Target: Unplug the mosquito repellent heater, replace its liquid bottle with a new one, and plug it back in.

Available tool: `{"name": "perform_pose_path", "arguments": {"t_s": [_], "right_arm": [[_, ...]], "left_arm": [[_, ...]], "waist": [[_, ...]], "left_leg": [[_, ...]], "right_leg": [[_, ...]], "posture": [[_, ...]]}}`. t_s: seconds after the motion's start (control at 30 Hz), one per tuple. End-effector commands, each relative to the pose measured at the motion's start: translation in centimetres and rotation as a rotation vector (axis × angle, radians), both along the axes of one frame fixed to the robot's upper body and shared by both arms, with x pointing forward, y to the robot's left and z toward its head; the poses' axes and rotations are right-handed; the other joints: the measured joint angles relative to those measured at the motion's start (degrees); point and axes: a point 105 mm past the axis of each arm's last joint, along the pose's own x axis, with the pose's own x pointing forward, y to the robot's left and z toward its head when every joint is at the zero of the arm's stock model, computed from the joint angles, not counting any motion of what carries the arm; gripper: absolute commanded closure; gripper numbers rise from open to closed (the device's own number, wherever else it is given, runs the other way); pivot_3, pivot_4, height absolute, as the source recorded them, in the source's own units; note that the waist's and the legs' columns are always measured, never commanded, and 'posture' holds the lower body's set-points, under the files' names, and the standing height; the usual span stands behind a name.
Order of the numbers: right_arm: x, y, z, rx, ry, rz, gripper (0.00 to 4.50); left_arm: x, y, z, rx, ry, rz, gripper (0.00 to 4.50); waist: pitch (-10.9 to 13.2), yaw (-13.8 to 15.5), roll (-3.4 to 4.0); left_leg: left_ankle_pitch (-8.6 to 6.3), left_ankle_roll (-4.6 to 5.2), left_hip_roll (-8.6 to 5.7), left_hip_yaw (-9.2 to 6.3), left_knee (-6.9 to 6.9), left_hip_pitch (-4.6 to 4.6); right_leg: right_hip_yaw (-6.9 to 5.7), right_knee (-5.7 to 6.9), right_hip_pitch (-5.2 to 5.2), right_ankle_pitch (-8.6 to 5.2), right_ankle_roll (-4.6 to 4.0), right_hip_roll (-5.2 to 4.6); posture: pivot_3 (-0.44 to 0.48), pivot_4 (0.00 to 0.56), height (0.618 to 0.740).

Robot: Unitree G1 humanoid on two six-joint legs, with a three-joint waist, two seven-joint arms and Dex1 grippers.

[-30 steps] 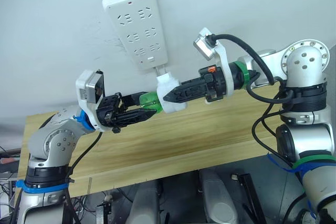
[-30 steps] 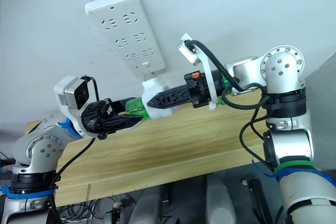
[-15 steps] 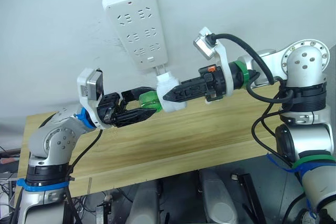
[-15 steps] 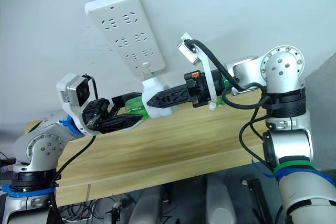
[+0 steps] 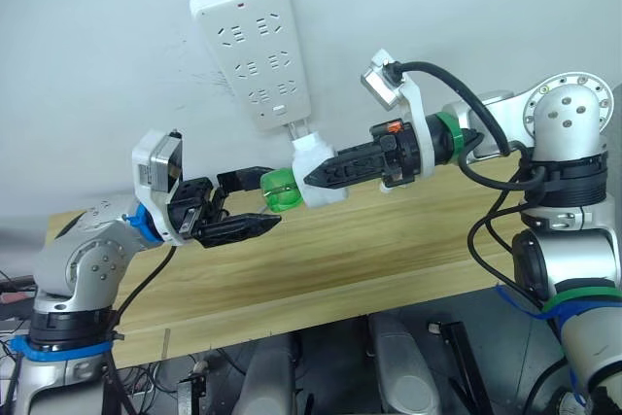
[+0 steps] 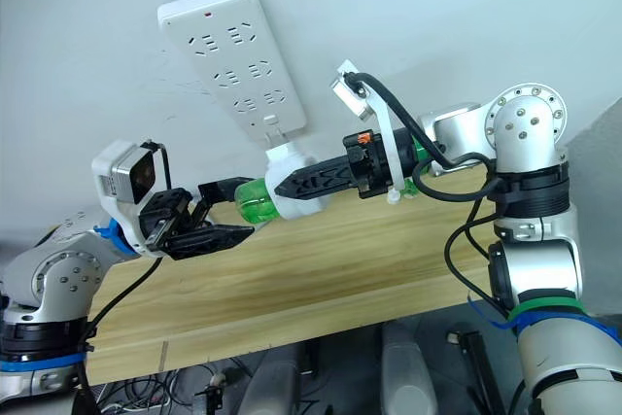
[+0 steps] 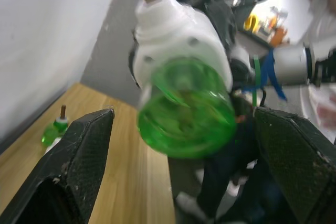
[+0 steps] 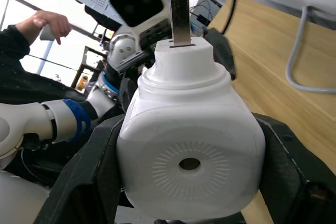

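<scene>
Above the wooden table (image 5: pixel 389 259), right gripper (image 5: pixel 313 178) clamps the heater (image 5: pixel 313 157); left gripper (image 5: pixel 255 203) gapes beside its green bottle (image 5: pixel 279 190)

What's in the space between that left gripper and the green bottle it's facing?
Nothing. In the left eye view the left gripper is open just short of the green bottle, with only air between them, wooden table below.

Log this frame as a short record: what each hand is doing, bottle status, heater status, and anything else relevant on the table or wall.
right hand: shut on the mosquito repellent heater
left hand: open, fingers either side of the green bottle's base, not gripping
green bottle: seated in the heater
heater: unplugged, prongs free of the power strip
power strip: hangs on the wall
spare bottle: stands on the wooden table
</scene>
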Motion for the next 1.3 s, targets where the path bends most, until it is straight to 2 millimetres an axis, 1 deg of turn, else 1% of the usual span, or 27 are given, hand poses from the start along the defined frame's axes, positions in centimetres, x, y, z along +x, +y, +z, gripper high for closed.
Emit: {"name": "perform_pose_path", "arguments": {"t_s": [0.03,0.13,0.2,0.33,0.47,0.6,0.73,0.87,1.0,1.13,1.3], "right_arm": [[-0.6,-0.6,0.5,0.0,-0.025,0.021,1.51],[-0.6,-1.1,0.2,-0.025,-0.031,0.009,1.51],[-0.5,-1.4,0.0,-0.056,-0.044,-0.01,1.51],[-0.1,-1.9,-0.5,-0.109,-0.062,-0.043,1.51],[0.2,-2.2,-1.0,-0.173,-0.075,-0.072,1.51],[0.9,-2.5,-1.7,-0.232,-0.067,-0.109,1.51],[1.8,-2.4,-2.2,-0.27,-0.058,-0.156,1.51],[2.5,-2.1,-2.2,-0.277,-0.058,-0.187,1.51],[3.1,-2.1,-2.5,-0.303,-0.053,-0.216,1.51],[3.4,-1.9,-2.5,-0.313,-0.038,-0.227,1.51],[3.3,-1.7,-2.8,-0.335,-0.022,-0.22,1.51]], "left_arm": [[-0.2,-0.1,0.0,0.083,-0.05,0.035,0.01],[0.7,-0.1,-0.7,0.181,-0.084,0.113,0.01],[0.9,-0.2,-0.8,0.19,-0.109,0.123,0.01],[1.6,-0.4,-1.8,0.285,-0.134,0.172,0.01],[2.1,-1.1,-1.7,0.289,-0.144,0.204,0.01],[3.0,-1.4,-2.3,0.392,-0.176,0.255,0.01],[2.7,-2.6,-1.9,0.384,-0.213,0.183,0.01],[2.6,-3.1,-1.7,0.399,-0.237,0.155,0.01],[2.4,-4.0,-1.5,0.399,-0.269,0.113,0.01],[2.5,-4.5,-2.0,0.442,-0.313,0.087,0.01],[3.1,-5.0,-2.4,0.463,-0.367,0.094,0.01]], "waist": [[0.0,0.1,0.0],[0.0,0.2,0.0],[0.0,0.2,0.0],[0.0,0.2,-0.01],[0.0,0.3,-0.02],[0.0,0.3,-0.03],[-0.1,0.3,-0.05],[-0.1,0.3,-0.07],[-0.1,0.3,-0.07],[-0.1,0.2,-0.08],[-0.1,0.0,-0.08]], "left_leg": [[0.0,0.0,0.0,0.01,0.01,0.0],[0.0,0.0,0.0,0.0,0.01,0.0],[0.0,0.0,0.0,0.01,0.0,0.0],[0.0,0.0,0.0,0.03,0.0,-0.01],[0.0,0.0,0.0,0.03,0.01,-0.01],[0.0,0.0,0.0,0.04,0.02,-0.01],[0.01,-0.01,0.0,0.04,0.02,-0.02],[0.01,-0.02,0.0,0.05,0.02,-0.02],[0.02,-0.03,0.0,0.05,0.03,-0.03],[0.02,-0.03,0.0,0.06,0.03,-0.03],[0.01,-0.02,0.0,0.06,0.04,-0.03]], "right_leg": [[0.0,0.0,0.0,0.0,0.0,0.0],[0.0,0.0,0.0,0.0,0.0,0.0],[-0.01,0.0,-0.01,0.0,0.0,0.0],[0.0,0.01,-0.02,0.0,0.0,0.0],[0.0,0.0,-0.02,0.0,0.0,0.0],[0.0,0.01,-0.02,0.0,0.0,0.0],[-0.01,0.01,-0.02,0.0,0.0,0.0],[-0.01,0.01,-0.02,0.0,0.0,0.0],[-0.01,0.01,-0.02,0.0,0.0,0.0],[-0.02,0.01,-0.02,0.0,0.0,0.0],[-0.02,0.02,-0.02,0.01,0.0,0.0]], "posture": [[-0.177,0.341,0.734],[-0.174,0.337,0.734],[-0.176,0.331,0.734],[-0.182,0.324,0.734],[-0.187,0.321,0.734],[-0.192,0.318,0.734],[-0.197,0.313,0.734],[-0.204,0.315,0.734],[-0.216,0.318,0.734],[-0.221,0.326,0.734],[-0.225,0.332,0.734]]}}
